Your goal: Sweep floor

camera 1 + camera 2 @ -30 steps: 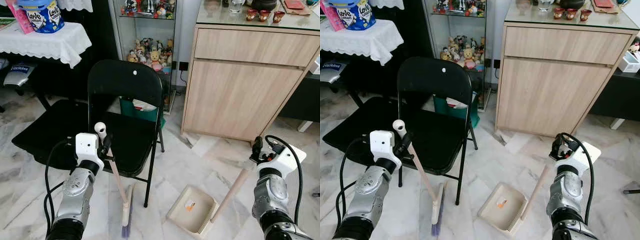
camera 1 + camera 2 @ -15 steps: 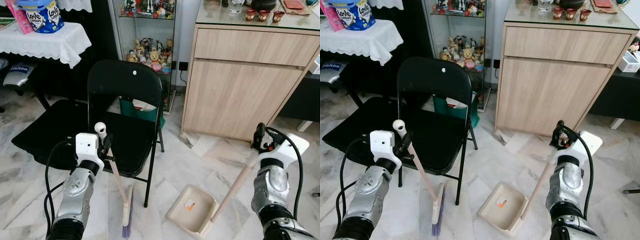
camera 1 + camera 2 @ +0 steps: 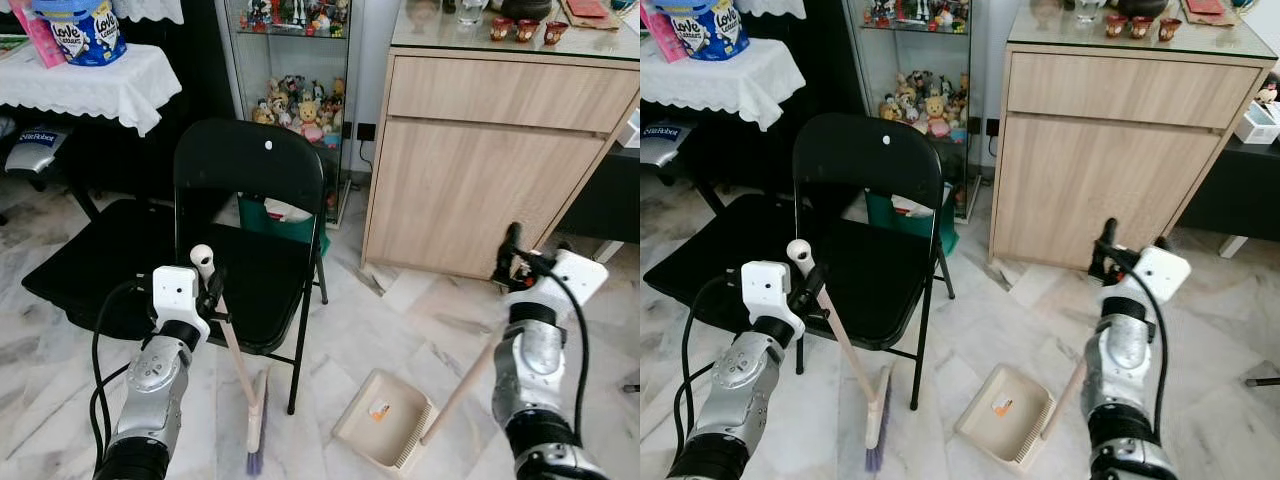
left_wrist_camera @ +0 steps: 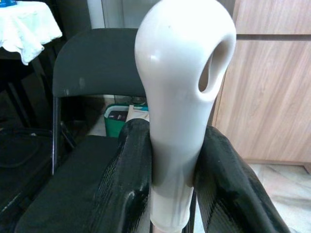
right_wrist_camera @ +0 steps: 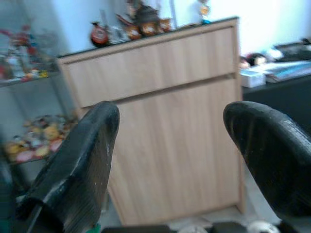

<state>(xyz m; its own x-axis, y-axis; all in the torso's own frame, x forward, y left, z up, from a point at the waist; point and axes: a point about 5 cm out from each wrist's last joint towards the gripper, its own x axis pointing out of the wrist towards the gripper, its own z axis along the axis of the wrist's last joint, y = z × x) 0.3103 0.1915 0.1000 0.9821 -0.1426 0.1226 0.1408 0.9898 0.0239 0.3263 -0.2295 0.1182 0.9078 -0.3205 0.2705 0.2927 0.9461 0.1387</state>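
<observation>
Dustpan [image 3: 385, 418] lies flat on the marble floor [image 3: 400, 320], below and inboard of the right gripper [image 5: 170, 160]; it contains one small orange scrap [image 3: 379, 409]. Its handle [image 3: 458, 392] slants up toward that gripper, whose fingers stand wide apart, holding nothing. Left gripper [image 4: 170, 184] clamps the broom [image 3: 240, 375] near its white tip; shaft slopes down and away to bristles on the floor beside the chair [image 3: 250, 240].

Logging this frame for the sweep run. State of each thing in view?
left gripper: shut on broom handle
broom: held tilted, bristles on floor by chair
right gripper: open, raised, holding nothing
dustpan: flat on floor, orange scrap inside, handle leaning
folding chair: unfolded, upright
cabinet: drawer closed
</observation>
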